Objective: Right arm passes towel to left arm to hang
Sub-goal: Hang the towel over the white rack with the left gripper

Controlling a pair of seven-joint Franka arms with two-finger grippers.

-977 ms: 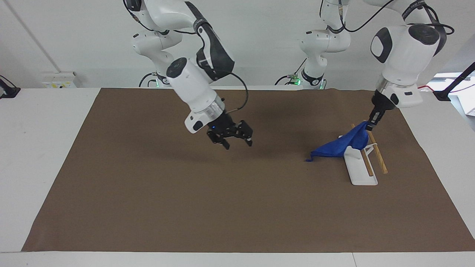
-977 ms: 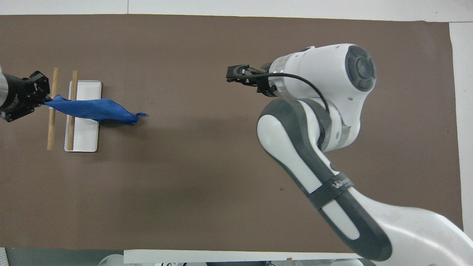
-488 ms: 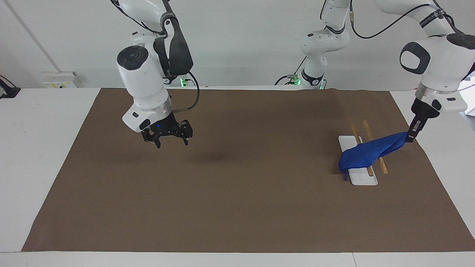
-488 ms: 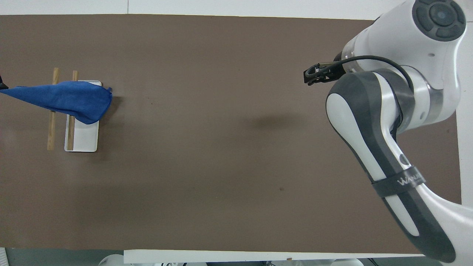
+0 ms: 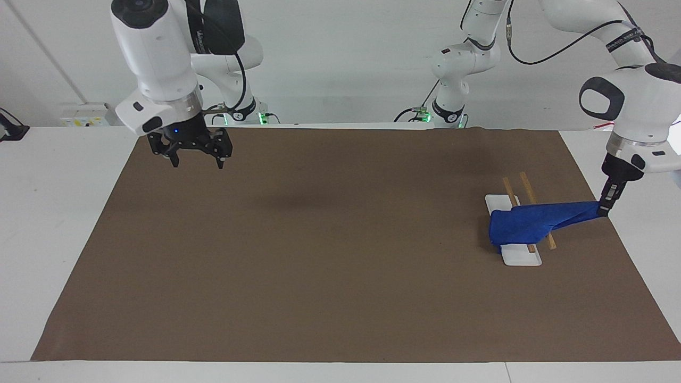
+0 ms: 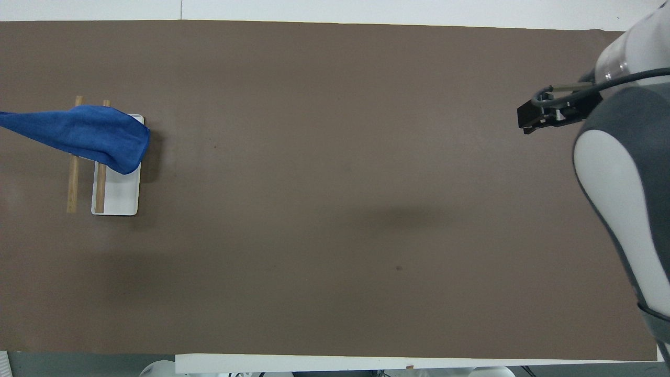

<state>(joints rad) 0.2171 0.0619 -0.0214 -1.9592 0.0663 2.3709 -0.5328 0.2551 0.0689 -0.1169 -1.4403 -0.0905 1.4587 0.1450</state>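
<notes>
Towel (image 5: 534, 223) drapes crosswise over rack rails (image 5: 532, 198), left gripper (image 5: 604, 210) pinching its end.

towel (image 5: 534, 223) | royal-blue, bunched | draped over rack | one corner raised

Bright even light, soft faint shadows, sharp focus

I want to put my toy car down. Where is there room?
Bare brown mat runs from the right gripper to the white rack. It is crowded at the rack, where the left gripper holds the towel.
</notes>
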